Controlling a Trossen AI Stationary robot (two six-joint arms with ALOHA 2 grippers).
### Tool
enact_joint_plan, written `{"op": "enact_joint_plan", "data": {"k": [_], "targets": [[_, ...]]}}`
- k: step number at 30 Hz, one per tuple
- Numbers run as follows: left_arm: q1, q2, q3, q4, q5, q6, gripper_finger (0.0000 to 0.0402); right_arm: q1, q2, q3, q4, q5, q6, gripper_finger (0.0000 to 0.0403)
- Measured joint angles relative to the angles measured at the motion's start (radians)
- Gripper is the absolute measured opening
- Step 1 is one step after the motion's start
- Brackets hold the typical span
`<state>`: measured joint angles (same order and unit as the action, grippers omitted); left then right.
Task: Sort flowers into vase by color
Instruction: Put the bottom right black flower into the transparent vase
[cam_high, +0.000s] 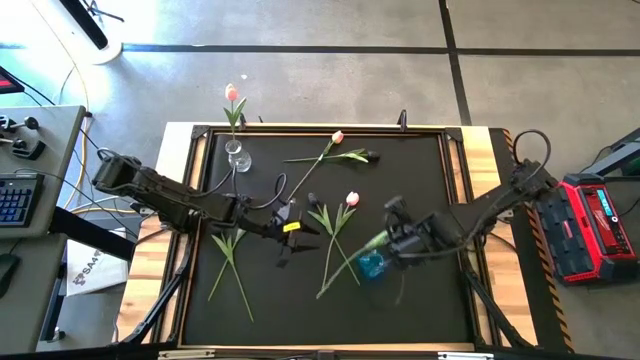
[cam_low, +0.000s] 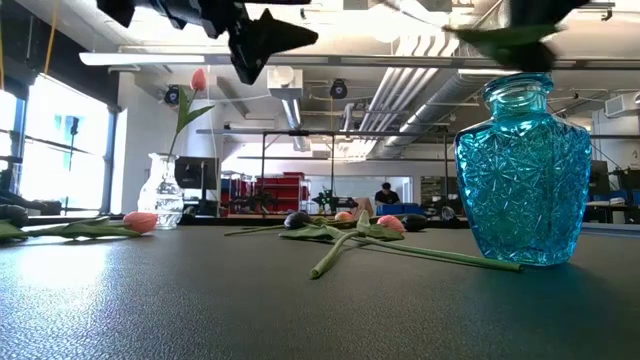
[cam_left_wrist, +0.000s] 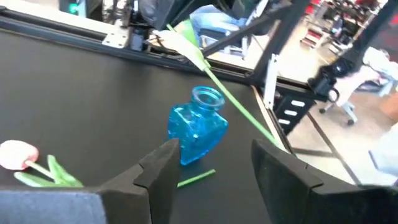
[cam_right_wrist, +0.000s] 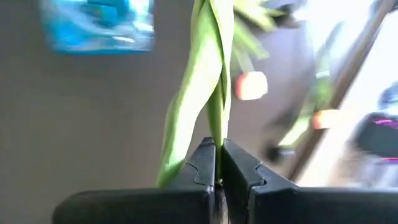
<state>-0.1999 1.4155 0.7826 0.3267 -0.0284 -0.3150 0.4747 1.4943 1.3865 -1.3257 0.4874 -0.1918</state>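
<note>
Black matting covers the worktop (cam_high: 420, 160), which is framed in pale wood and stands in a large workshop with grey flooring; a red case (cam_high: 598, 222) is seen to the right of it.

Two vases are counted; a clear glass vase (cam_high: 237, 157) stands near the far left corner and already holds one pink tulip (cam_high: 232, 94), upright; a blue glass vase (cam_high: 372, 265) stands right of centre and holds nothing as far as can be seen.

One flower is being carried; its green stem (cam_right_wrist: 208, 81) is pinched between the closed fingers of the right hand (cam_high: 392, 236), just above the blue vase, and its head cannot be made out; it is judged to be on its way into that vase.

The left hand (cam_high: 287, 226) hovers over the middle of the worktop with its fingers spread apart and nothing between them.

Loose flowers are counted from above; a pink tulip (cam_high: 337, 137) with a long stem lies near the far edge; a second pink tulip (cam_high: 351, 199) lies at the centre, crossed by other stems; one dark-headed flower (cam_high: 372, 156) is seen beside the far tulip, and a dark cable of the left arm curves nearby; two more green stems with leaves (cam_high: 228, 262) lie at the near left, their heads not clearly visible.

Roughly one flower is placed, one is in transit, and about five or six are left; the sorting is judged to be at an early stage.
</note>
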Motion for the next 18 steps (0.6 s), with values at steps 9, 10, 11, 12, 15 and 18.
{"op": "enact_joint_plan", "data": {"k": [9, 10, 11, 12, 15, 18], "targets": [[0.083, 0.0, 0.001, 0.025, 0.039, -0.029, 0.0186, -0.112, 0.048, 0.0, 0.242, 0.21, -0.514, 0.0001], [0.09, 0.0, 0.001, 0.034, 0.058, -0.037, 0.0186, -0.121, 0.06, 0.0, 0.271, 0.234, -0.567, 0.0001], [0.096, 0.0, 0.001, 0.039, 0.077, -0.044, 0.0186, -0.129, 0.073, 0.0, 0.302, 0.259, -0.619, 0.0001], [0.102, 0.0, 0.001, 0.04, 0.094, -0.048, 0.0186, -0.137, 0.084, 0.0, 0.338, 0.284, -0.671, 0.0001], [0.113, 0.0, 0.001, 0.028, 0.104, -0.05, 0.0186, -0.155, 0.112, 0.0, 0.453, 0.349, -0.809, 0.0001], [0.119, 0.0, 0.001, 0.018, 0.104, -0.05, 0.0186, -0.168, 0.133, 0.0, 0.559, 0.375, -0.932, 0.0001]]}}
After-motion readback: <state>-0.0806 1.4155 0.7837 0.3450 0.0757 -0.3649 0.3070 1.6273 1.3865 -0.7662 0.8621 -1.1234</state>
